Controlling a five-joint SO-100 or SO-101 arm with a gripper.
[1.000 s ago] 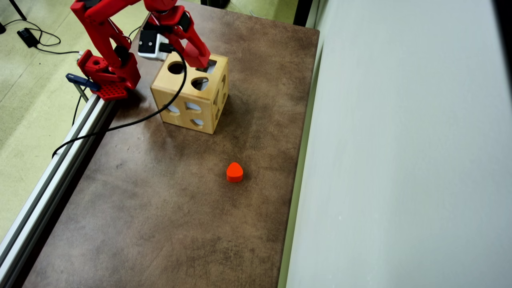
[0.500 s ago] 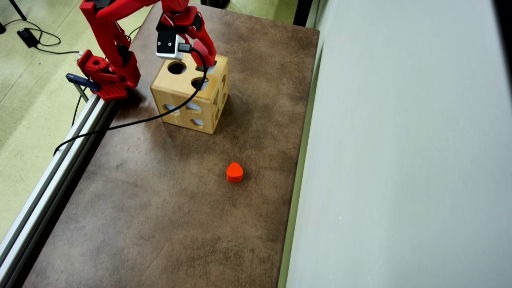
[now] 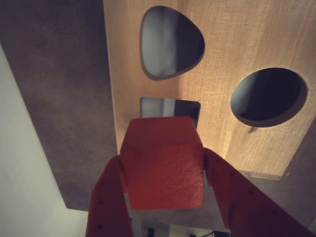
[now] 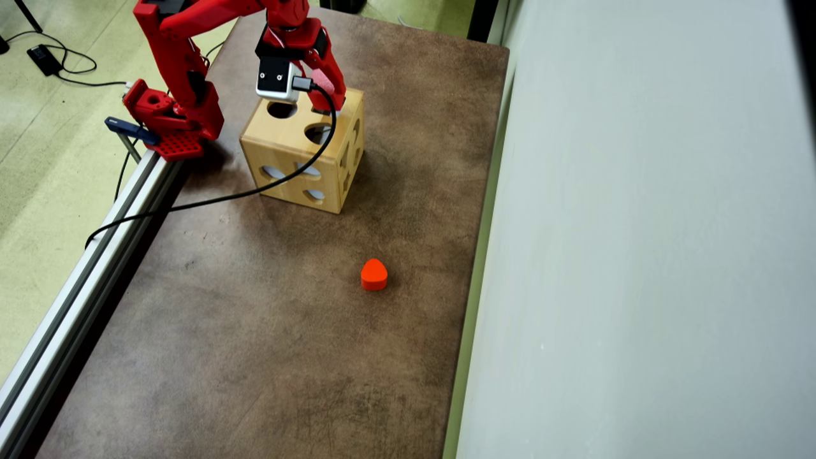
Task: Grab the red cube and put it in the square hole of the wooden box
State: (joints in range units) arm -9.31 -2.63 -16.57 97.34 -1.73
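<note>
In the wrist view my gripper point(image 3: 163, 162) is shut on the red cube point(image 3: 163, 168), with one red finger on each side of it. The cube hangs just above the top of the wooden box point(image 3: 227, 44). It covers the near part of the square hole point(image 3: 168, 107). A rounded-triangle hole point(image 3: 170, 42) and a round hole point(image 3: 266, 96) lie beyond it. In the overhead view the gripper point(image 4: 330, 89) is over the far right part of the box top point(image 4: 271, 135). The cube is mostly hidden there by the wrist.
A red rounded-triangle block point(image 4: 374, 274) lies on the brown table mat point(image 4: 255, 331), well in front of the box. The arm base point(image 4: 172, 121) is clamped left of the box beside a metal rail point(image 4: 83, 268). A pale wall panel point(image 4: 637, 255) borders the right side.
</note>
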